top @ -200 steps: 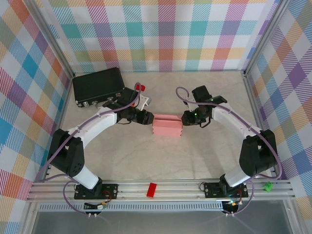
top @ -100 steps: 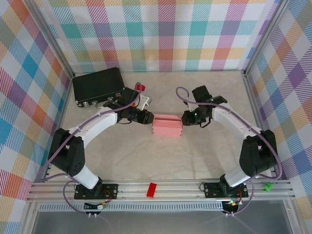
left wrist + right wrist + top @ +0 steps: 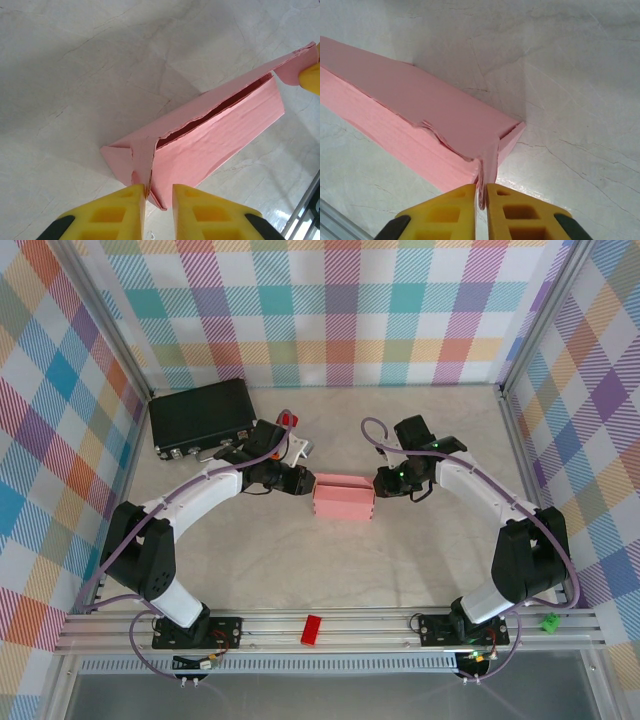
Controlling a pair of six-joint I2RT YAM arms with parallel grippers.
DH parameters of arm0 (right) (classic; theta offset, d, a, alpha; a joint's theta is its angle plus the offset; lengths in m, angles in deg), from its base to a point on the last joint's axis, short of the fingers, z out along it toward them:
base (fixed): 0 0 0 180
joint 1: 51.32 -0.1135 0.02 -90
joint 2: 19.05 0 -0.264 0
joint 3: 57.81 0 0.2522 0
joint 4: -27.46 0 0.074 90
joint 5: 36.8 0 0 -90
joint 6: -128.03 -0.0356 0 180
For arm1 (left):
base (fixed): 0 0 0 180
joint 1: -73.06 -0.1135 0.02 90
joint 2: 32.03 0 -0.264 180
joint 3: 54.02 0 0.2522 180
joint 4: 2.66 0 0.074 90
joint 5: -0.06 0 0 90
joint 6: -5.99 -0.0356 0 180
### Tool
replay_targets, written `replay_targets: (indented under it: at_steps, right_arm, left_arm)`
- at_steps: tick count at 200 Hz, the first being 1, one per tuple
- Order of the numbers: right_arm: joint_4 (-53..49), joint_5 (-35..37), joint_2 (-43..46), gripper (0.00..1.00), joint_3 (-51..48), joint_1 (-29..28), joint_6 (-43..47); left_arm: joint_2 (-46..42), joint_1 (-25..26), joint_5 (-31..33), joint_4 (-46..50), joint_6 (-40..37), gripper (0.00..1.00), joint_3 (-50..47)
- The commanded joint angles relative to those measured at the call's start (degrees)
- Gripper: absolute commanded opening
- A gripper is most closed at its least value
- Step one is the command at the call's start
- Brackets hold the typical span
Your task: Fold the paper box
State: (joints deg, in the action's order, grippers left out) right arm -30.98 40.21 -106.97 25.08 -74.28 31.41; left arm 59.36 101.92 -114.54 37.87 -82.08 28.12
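Pale-pink thin-card paper box (image 3: 343, 498) lies central on our pale marbled table (image 3: 400, 570), long axis left-right. Wrist views show us the right end effector (image 3: 481, 189) pinching its end flap, the left end effector (image 3: 159, 190) unclenched, straddling another.

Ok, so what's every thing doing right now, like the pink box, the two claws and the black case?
paper box: half folded, walls up, a gap open along its top.
right gripper: shut, pinching the box's end flap.
left gripper: jaws close together around the other end flap; grip unclear.
black case: closed, lying flat.
red block: lying loose at the near edge.
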Motion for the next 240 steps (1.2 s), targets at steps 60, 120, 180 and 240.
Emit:
replay_targets:
  at_steps: [60,120,180,240]
  right_arm:
    - [-0.41,-2.56,0.14,0.13,0.28,-0.68,0.37]
    - [-0.37,-2.65,-0.20,0.13,0.14,-0.95,0.37]
    - [-0.37,-2.83,-0.32,0.13,0.14,-1.02,0.36]
    - [-0.52,-2.92,-0.41,0.14,-0.03,-1.30,0.35]
  left_arm:
    - [0.71,1.01,-1.05,-0.73,0.09,0.16,-0.77]
    - [0.63,1.27,-0.28,-0.50,0.09,0.14,-1.47]
    - [0.46,1.28,0.25,-0.73,0.14,0.14,-1.57]
    - [0.70,1.46,-0.19,-1.35,0.39,0.14,-2.26]
